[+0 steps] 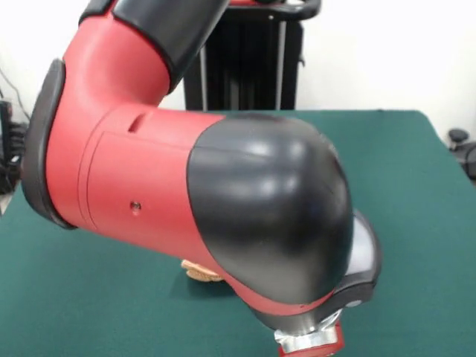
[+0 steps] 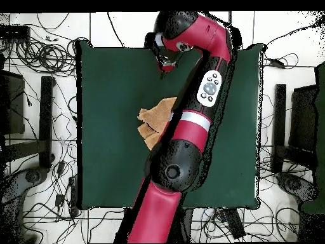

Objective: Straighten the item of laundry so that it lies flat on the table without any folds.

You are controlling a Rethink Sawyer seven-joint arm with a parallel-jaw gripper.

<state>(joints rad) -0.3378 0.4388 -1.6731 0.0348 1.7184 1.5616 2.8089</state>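
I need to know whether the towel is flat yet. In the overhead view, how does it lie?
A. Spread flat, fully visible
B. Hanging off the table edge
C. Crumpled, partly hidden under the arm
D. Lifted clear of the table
C: the towel lies bunched on the table, its right side hidden under the arm.

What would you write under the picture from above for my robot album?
Red and black Sawyer arm stretches across the green table, partly covering a crumpled orange-tan towel.
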